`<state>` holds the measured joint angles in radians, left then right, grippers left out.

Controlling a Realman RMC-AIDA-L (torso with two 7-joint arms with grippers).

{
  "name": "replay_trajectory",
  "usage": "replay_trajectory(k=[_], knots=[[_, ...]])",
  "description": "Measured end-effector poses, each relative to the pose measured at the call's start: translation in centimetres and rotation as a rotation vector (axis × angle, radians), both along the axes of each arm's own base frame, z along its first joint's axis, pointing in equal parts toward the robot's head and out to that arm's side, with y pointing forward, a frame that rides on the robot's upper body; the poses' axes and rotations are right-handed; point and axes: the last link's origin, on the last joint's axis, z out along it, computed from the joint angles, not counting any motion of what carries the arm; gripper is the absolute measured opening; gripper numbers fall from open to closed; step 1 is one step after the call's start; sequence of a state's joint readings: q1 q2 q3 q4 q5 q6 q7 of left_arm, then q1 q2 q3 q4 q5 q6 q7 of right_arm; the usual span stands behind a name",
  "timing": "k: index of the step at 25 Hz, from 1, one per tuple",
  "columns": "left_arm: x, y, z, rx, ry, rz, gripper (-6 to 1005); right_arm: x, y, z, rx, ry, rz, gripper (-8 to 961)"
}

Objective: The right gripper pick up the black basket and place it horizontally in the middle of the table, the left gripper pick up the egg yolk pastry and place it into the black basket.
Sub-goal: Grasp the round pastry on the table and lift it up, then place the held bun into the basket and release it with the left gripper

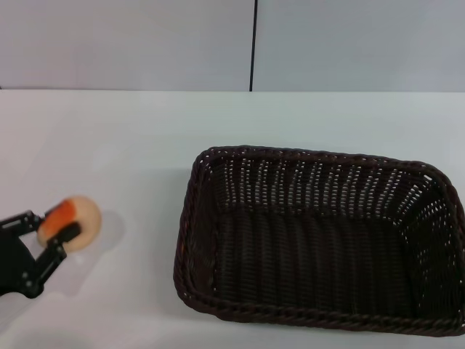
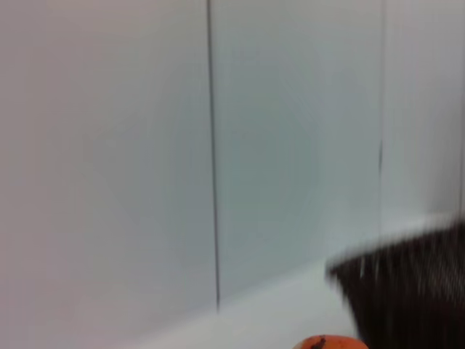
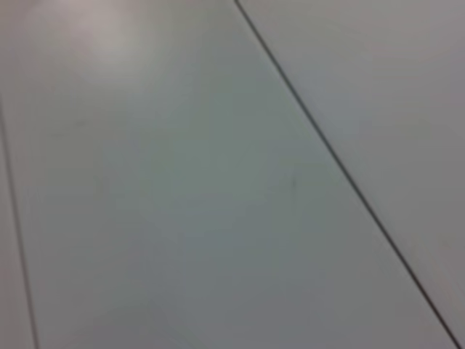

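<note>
The black basket [image 1: 320, 243] lies flat on the white table [image 1: 131, 145], right of centre, open side up and empty. My left gripper [image 1: 49, 230] is at the table's left edge, shut on the egg yolk pastry [image 1: 74, 220], a cream bun with an orange-red patch, held just above the table with its shadow beneath. In the left wrist view the pastry's orange top [image 2: 328, 342] shows at the edge, with the basket's corner [image 2: 407, 291] beyond. The right gripper is out of view; its wrist view shows only wall panels.
A grey panelled wall with a dark vertical seam [image 1: 253, 43] stands behind the table. The basket's right end reaches the edge of the head view.
</note>
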<state>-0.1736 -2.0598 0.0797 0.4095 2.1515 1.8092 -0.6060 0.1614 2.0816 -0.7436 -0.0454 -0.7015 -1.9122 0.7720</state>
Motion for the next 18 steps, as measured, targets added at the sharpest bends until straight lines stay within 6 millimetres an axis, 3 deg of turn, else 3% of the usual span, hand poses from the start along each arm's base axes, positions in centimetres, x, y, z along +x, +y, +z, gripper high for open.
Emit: replay_trajectory(k=[3,6,11,18], knots=[[1.7,0.4,0.4,0.012,-0.070,-0.096,297,0.1,0.0,-0.1,0.002,0.010,-0.013,684],[3.6,1.1,-0.3,-0.014,-0.148,-0.176,233,0.1,-0.1,-0.3,-0.003,0.017,-0.017,684],[7.4,2.5,-3.8,-0.143,-0.267,-0.304,191,0.1,-0.1,-0.6,-0.015,0.027,-0.020,684],[11.3,3.6,-8.6,-0.177,-0.285,-0.380,168,0.0,-0.4,-0.8,-0.023,0.030,-0.012,685]])
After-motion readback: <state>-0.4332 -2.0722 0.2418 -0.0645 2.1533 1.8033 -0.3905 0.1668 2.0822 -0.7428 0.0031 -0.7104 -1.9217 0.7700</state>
